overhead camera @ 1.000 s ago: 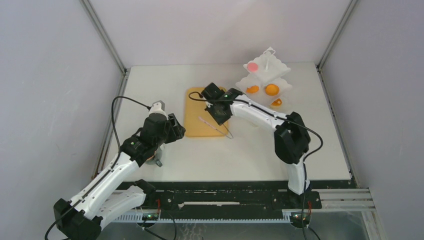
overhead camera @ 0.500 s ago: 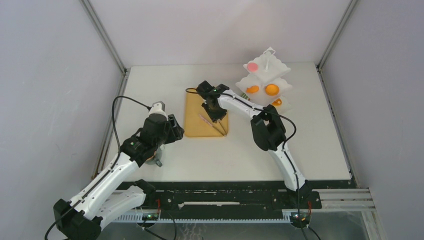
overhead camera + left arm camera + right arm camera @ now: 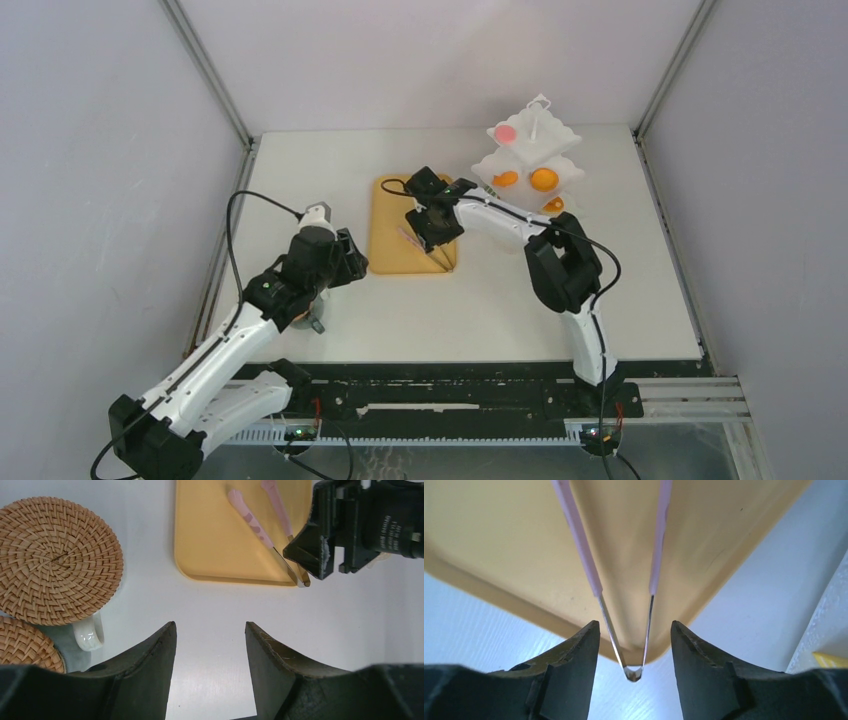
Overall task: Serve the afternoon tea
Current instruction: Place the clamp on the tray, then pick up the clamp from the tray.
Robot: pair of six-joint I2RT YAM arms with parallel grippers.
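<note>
A white tiered stand (image 3: 530, 150) at the back right carries orange tarts (image 3: 544, 179) and a pink round (image 3: 505, 131). Two wicker coasters (image 3: 55, 565) lie at the left, beside a white mug handle (image 3: 90, 632); most of the mug is hidden. My right gripper (image 3: 635, 624) is open over the near right corner of the tan board (image 3: 624, 555). The pink tongs (image 3: 633, 672) lie between its fingers, touching neither. My left gripper (image 3: 210, 625) is open above bare table just in front of the board, with nothing between its fingers.
The tan board (image 3: 400, 240) sits mid-table with the tongs (image 3: 260, 527) on its right side. The right gripper's black body (image 3: 350, 525) hangs close over the board's corner. Grey walls enclose the table on three sides.
My right gripper has opened and let go of the tongs, which now lie on the board. The right arm shifted slightly. The left arm has not moved.
</note>
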